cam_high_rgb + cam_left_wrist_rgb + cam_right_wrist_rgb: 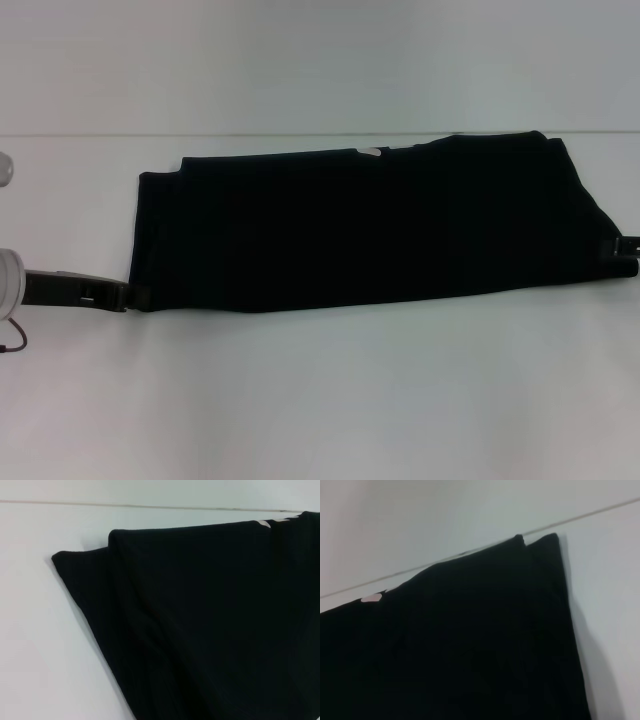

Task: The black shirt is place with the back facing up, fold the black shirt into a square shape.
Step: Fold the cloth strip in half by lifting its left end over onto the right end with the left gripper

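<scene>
The black shirt [360, 220] lies flat on the white table [320, 390] as a long wide band, with a tiny pale neck tag [370, 152] at its far edge. My left gripper [128, 294] is at the shirt's near left corner, low on the table. My right gripper [624, 250] is at the shirt's near right end, at the edge of the head view. The left wrist view shows the shirt's left end [200, 630] with a folded layer and the tag [264, 523]. The right wrist view shows the right end [470, 650] and the tag [371, 598].
The table's far edge [100, 134] runs behind the shirt, with a pale wall beyond. White table surface lies in front of the shirt and to its left. A dark red cable [14, 340] hangs by my left arm.
</scene>
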`<move>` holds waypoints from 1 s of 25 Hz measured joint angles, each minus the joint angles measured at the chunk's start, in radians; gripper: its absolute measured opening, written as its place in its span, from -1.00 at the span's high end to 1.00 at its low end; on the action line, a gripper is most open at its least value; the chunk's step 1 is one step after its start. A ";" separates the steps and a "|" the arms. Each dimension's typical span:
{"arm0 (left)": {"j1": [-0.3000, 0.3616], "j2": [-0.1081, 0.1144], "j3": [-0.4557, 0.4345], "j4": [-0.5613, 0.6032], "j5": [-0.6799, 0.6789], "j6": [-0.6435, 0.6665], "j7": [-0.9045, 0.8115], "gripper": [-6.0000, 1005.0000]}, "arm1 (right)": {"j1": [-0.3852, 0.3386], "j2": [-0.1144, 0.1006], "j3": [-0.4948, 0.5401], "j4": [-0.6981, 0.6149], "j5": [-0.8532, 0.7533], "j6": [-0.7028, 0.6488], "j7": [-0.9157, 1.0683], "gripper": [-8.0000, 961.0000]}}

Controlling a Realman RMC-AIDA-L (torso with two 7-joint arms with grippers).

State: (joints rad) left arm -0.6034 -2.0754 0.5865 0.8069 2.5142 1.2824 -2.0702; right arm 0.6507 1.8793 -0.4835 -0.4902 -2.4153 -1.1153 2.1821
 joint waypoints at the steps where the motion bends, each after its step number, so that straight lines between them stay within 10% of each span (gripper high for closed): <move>1: 0.000 0.000 0.000 0.000 0.000 0.000 0.000 0.93 | 0.001 0.002 0.000 0.000 0.000 0.004 -0.001 -0.84; 6: -0.002 0.000 0.000 0.000 0.000 0.000 0.001 0.92 | 0.014 0.012 -0.009 0.005 -0.001 0.014 -0.002 -0.84; 25: -0.003 0.000 0.003 -0.005 0.000 -0.002 0.004 0.87 | 0.006 0.030 -0.052 0.017 0.005 0.061 -0.014 0.20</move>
State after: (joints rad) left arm -0.6068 -2.0755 0.5891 0.8022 2.5141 1.2808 -2.0665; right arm 0.6569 1.9094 -0.5353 -0.4737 -2.4102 -1.0547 2.1683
